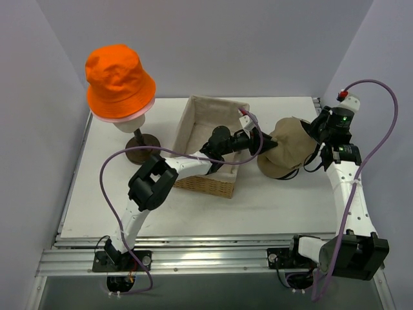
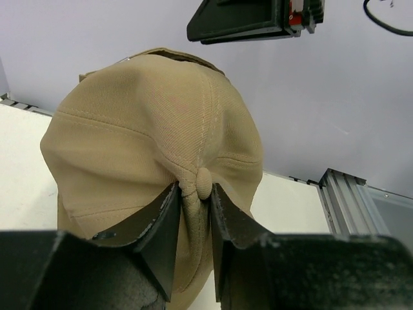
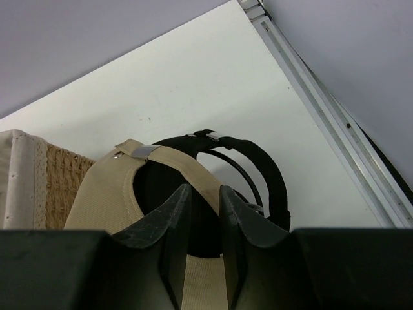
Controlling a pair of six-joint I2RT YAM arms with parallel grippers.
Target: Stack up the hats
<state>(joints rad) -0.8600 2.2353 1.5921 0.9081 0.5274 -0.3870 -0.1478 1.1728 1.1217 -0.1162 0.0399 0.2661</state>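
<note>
At far left a bright orange fabric bucket hat tops a cream egg-shaped mannequin head. A pale pink bucket hat shows only as a rim under it. In the middle of the white table stands a woven basket with cloth lining, and the left arm reaches across it. The left gripper is at the crown of a tan fabric cap. Its jaws stand narrowly apart either side of the top button, with a fold of cloth between them; I cannot tell whether they pinch it. The tan cap sits over a black cap, right of the basket and well apart from the mannequin. Its long axis runs roughly left to right, with the strap at the right end. There the right gripper is narrowly open at the tan back strap. The right arm is nearer this pair, so freeing the strap likely comes next.
</note>
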